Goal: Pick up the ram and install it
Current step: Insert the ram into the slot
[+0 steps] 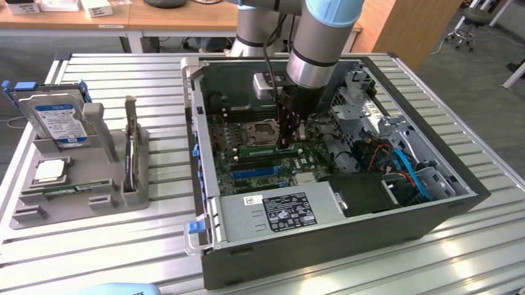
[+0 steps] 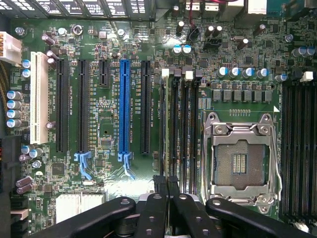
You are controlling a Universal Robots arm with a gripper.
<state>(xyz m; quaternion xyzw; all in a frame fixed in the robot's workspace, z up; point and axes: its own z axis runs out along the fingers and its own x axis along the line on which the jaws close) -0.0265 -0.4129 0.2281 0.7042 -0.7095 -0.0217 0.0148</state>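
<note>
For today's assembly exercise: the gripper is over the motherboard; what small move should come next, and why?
Probably ease straight down: the gripper is shut on the ram, held edge-on in line with the memory slots beside the empty processor socket; seating isn't clear.

The arm [image 1: 326,31] enters at the upper middle of the exterior frame, its grey-and-blue forearm slanting slightly, and ends in a wrist [image 1: 310,72] that points straight down. Below it the black gripper [image 1: 287,140] hangs vertical near the frame's centre. Seen from the wrist camera, its two fingers [image 2: 159,184] are drawn close together, tips almost meeting, with the linkage bars [image 2: 94,215] splayed out on either side.
</note>
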